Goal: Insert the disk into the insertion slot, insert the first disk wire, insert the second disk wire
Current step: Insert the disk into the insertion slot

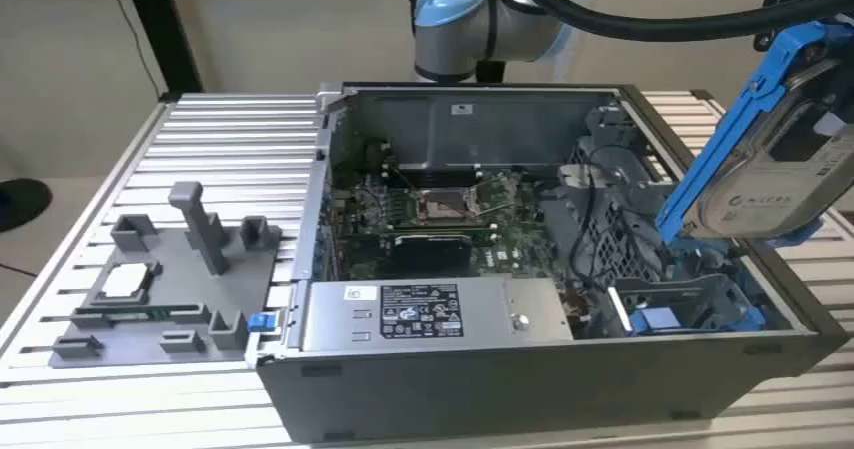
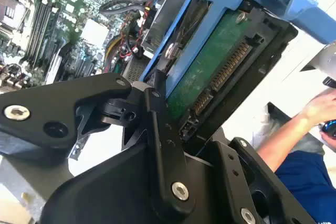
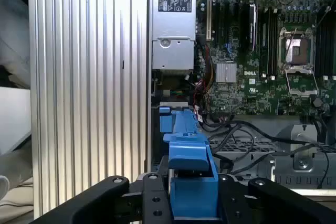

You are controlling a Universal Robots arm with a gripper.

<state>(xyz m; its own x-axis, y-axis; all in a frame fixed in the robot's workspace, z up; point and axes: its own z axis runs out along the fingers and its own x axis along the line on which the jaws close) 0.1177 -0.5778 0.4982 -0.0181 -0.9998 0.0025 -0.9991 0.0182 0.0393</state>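
My gripper is shut on the disk, a drive with a green circuit board clipped in a bright blue carrier. In the exterior view the disk hangs tilted above the open computer case's right side, label facing out. Below it sits the insertion slot, a grey metal bay with blue tabs in the case's near right corner. In the first wrist view the blue carrier stands between my black fingers. Black cables lie beside the bay; which are the disk wires I cannot tell.
The case holds a motherboard and a grey labelled power-supply box. A grey fixture with small parts rests on the ribbed metal table at the exterior view's left. A person's arm shows beyond the disk.
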